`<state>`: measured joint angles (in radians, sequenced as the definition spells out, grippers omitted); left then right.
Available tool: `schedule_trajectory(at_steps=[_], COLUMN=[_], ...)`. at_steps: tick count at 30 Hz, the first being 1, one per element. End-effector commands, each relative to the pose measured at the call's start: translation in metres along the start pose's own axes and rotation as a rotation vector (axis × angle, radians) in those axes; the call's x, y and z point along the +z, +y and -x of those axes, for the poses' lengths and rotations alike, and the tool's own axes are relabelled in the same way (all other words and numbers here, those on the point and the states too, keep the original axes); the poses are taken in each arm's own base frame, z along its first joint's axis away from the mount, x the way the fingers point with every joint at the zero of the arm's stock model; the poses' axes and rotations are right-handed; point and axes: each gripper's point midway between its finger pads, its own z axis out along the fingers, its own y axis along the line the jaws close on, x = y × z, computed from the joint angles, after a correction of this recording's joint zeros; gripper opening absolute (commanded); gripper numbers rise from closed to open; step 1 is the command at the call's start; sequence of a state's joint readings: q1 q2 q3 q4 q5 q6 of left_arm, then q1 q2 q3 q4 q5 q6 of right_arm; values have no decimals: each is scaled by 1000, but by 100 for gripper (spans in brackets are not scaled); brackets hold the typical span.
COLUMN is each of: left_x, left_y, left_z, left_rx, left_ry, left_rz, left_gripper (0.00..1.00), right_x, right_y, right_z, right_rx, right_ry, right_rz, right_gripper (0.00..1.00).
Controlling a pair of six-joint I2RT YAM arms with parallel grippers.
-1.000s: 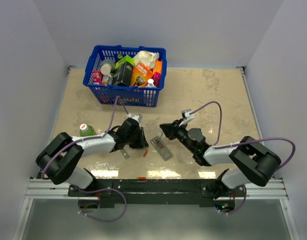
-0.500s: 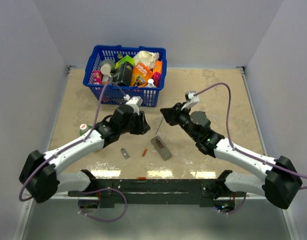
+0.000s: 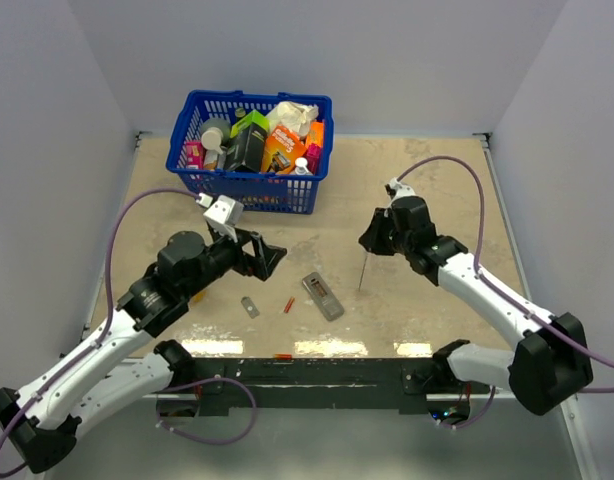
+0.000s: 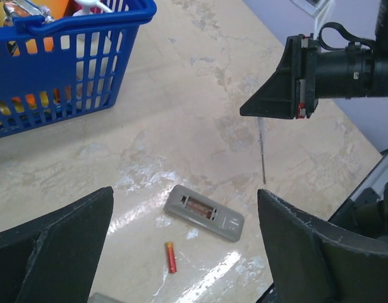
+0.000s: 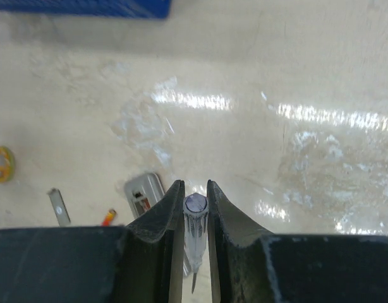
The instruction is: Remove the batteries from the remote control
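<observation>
The grey remote control (image 3: pixel 322 296) lies back up on the table, its recess open with one reddish battery (image 4: pixel 197 206) still in it. One loose red-orange battery (image 3: pixel 289 305) lies just left of it, also seen in the left wrist view (image 4: pixel 171 257). My left gripper (image 3: pixel 264 252) hovers up and left of them, open, with nothing between its fingers (image 4: pixel 184 197). Right of the remote, my right gripper (image 3: pixel 373 240) is shut on a clear-handled thin tool (image 5: pixel 195 218) whose shaft (image 3: pixel 361 272) points down at the table.
A blue basket (image 3: pixel 249 190) full of groceries stands at the back left. The small grey cover piece (image 3: pixel 250 306) lies left of the loose battery. A small red-orange piece (image 3: pixel 283 356) sits at the front edge. A yellow-green round object (image 5: pixel 0 164) lies further left.
The left gripper has opened wide, risen and drawn back to the left. The right arm has swung right and away from the remote, still holding the tool.
</observation>
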<state>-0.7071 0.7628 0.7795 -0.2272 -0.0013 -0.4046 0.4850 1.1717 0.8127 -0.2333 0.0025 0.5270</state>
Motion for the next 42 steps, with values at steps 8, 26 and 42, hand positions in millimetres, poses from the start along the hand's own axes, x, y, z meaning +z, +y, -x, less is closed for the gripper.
schedule_trajectory(at_steps=[8, 26, 42], left_x=[-24, -31, -54], left_y=[20, 26, -9], left_z=[-5, -2, 44], left_rx=[120, 117, 0], left_ry=[-48, -65, -207], left_rz=[52, 91, -38], left_gripper=[100, 100, 100], right_x=[42, 75, -115], right_y=[-24, -47, 56], right_z=[-54, -58, 94], right_rx=[-26, -40, -148], right_ry=[275, 278, -322], right_rz=[-60, -157, 236], right_gripper=[13, 40, 98])
